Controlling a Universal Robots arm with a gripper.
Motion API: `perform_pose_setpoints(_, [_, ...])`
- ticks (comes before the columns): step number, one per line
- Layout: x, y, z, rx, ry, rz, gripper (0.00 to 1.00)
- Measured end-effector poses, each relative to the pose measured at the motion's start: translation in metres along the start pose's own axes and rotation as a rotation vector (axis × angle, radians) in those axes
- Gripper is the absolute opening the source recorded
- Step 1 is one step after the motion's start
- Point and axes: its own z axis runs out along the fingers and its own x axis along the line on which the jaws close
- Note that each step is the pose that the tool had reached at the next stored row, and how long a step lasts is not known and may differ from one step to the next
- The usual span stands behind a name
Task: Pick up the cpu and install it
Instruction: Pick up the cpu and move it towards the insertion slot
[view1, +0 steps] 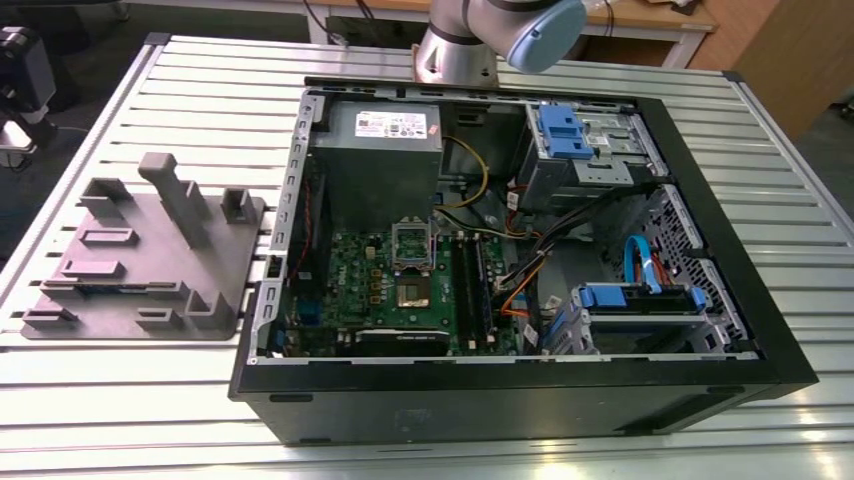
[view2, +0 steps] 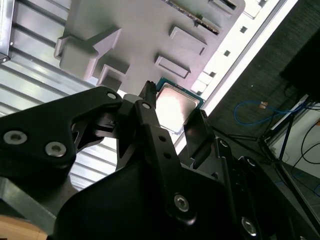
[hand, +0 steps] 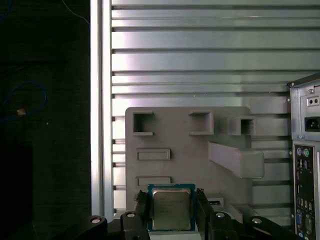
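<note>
Silver arm (view1: 457, 55) with pale blue cap (view1: 545, 35); black fingers (view2: 150, 117), apparently steel screws (view2: 181, 201)

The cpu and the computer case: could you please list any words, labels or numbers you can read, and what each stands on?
The cpu: faint lines of print on its metal top, too small to read.
The white label on the grey power supply box: print too small to read.
Nothing else bears readable text.
</note>
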Motion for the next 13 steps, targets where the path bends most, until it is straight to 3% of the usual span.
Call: perform_pose_setpoints(13, [-0.0001,0.0002,-0.0041,-0.0001,0.0,0.0,0.47])
